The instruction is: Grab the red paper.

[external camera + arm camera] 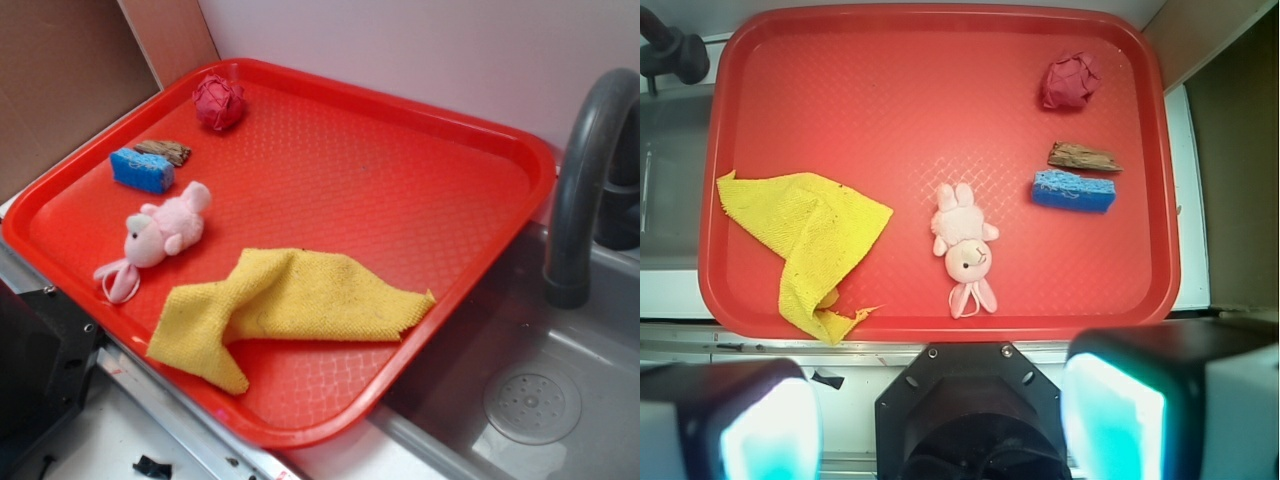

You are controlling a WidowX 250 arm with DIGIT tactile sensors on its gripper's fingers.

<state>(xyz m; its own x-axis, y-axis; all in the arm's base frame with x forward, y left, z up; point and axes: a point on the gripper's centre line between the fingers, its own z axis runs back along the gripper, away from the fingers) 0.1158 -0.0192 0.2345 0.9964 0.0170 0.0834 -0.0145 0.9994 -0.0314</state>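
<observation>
A: Claw [940,420] — wide apart, empty, high over the near rim of the tray [940,328].
B: Nearest below?
A: Pink bunny [963,245], just ahead. Yellow cloth [805,240] off to one side.
B: Target?
A: Red paper ball [1070,82], far corner [220,101]. Blue sponge [1073,191] and brown wood chip [1083,157] between, near but apart.
B: Risks?
A: Dark red on red tray, easy to misjudge. Light ball, likely to roll from one-sided contact. Close to raised rim, possible finger strike.
</observation>
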